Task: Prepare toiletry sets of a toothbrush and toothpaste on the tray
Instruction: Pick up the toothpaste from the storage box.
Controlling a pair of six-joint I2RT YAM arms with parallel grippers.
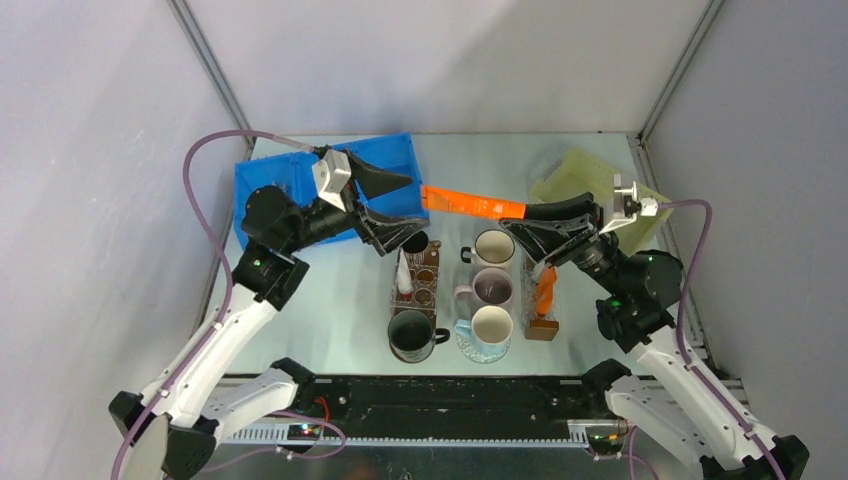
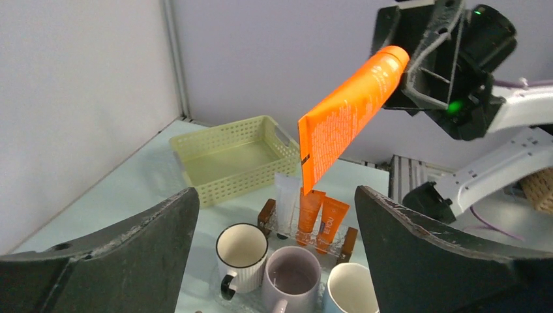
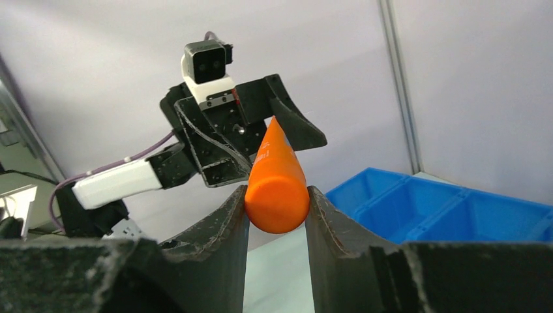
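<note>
Orange toothpaste (image 1: 472,204) in right jaws; left jaws spread

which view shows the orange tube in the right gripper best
Left wrist: the orange toothpaste tube shows full length, with its flat crimped end and print. Top external shows a thin orange strip; right wrist only its round end, pinched in the right gripper.

The orange toothpaste (image 1: 472,205) looked like smooth, soft plastic. The right gripper's (image 3: 277,199) black fingers (image 3: 215,228) were matt and rough (with scratched edges). The blue tray (image 1: 268,178), at eleven o'clock, was shiny plastic.
</note>
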